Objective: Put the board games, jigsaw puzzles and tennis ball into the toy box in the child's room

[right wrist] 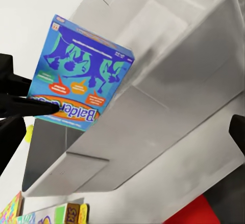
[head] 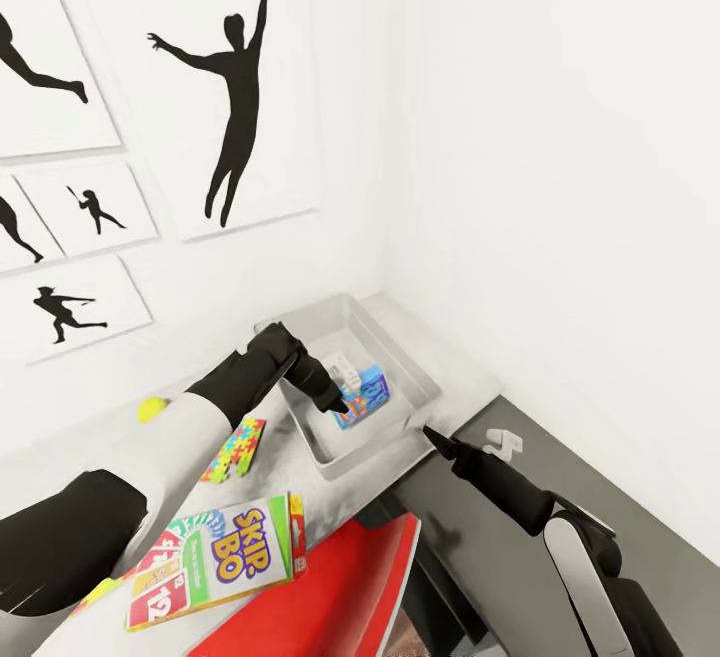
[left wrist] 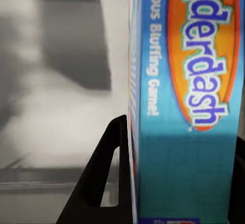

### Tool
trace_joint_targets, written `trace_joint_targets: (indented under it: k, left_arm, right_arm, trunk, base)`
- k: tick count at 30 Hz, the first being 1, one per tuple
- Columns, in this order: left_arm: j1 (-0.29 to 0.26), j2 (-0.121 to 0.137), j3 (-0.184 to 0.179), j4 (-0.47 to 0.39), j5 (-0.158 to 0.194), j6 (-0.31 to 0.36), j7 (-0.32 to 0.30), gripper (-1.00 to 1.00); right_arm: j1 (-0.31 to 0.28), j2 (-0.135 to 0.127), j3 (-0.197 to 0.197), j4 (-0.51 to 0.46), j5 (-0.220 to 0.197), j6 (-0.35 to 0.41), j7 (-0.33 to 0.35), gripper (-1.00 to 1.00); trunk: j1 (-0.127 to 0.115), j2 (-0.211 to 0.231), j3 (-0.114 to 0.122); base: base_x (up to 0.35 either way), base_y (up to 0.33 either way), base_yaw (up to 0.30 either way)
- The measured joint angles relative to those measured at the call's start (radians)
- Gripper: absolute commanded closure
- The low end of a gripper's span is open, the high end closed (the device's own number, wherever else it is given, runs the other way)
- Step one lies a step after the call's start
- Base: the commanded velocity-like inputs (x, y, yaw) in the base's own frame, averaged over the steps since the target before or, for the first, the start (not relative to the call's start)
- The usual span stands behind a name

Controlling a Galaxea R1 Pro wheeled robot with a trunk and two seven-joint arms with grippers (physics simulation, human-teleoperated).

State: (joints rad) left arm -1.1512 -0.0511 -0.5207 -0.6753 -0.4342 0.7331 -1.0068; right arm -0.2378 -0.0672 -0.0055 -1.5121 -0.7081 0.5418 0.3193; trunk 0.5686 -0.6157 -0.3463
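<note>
The light-grey toy box (head: 420, 382) stands on the white table (head: 270, 477) in the room's corner. My left gripper (head: 340, 403) reaches into it, shut on the blue Balderdash board game (head: 368, 395), which stands tilted on edge inside the bin. The left wrist view shows that box (left wrist: 189, 91) clamped between my fingers (left wrist: 104, 178). My right gripper (head: 434, 435) is open just outside the bin's near corner, holding nothing. The Skip-Bo board game (head: 225, 557), one jigsaw puzzle (head: 236, 449) and the tennis ball (head: 152, 409) lie on the table. The right wrist view shows the toy box (right wrist: 168, 106) and the blue game (right wrist: 81, 75).
A red object (head: 330, 587) sits below the table's near edge. A dark-grey-topped cabinet (head: 580, 467) with a small white item (head: 502, 442) on it runs along the right wall. White walls with black silhouette pictures (head: 235, 87) close the corner behind the bin.
</note>
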Motion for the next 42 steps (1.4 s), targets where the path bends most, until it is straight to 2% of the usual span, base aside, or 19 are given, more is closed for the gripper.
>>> trace_joint_targets:
  k: [5, 8, 32, 42]
  left_arm:
    - [0.0, 0.003, -0.001, 0.0, -0.005, -0.039, -0.081, 1.0]
    - [0.0, 0.004, -0.001, 0.001, -0.009, -0.054, -0.105, 1.0]
    - [-0.001, 0.004, 0.0, 0.001, -0.005, -0.06, -0.116, 1.0]
    - [-0.011, 0.008, 0.007, 0.001, -0.008, -0.062, -0.138, 1.0]
  right_arm:
    - [0.0, 0.0, 0.0, -0.001, -0.001, 0.0, 0.001, -1.0]
    - [0.0, 0.0, 0.0, -0.001, -0.001, 0.0, 0.001, -1.0]
    - [0.001, 0.0, 0.0, -0.003, 0.0, 0.0, 0.001, -1.0]
    - [0.0, 0.0, 0.0, -0.003, 0.0, 0.0, 0.001, -1.0]
  trunk:
    - [0.0, 0.0, -0.008]
    - [0.0, 0.0, -0.013]
    - [0.0, 0.0, -0.052]
    - [0.0, 0.0, -0.068]
  base:
    - [0.0, 0.0, 0.0]
    - [0.0, 0.0, 0.0]
    - [0.0, 0.0, 0.0]
    - [0.0, 0.0, 0.0]
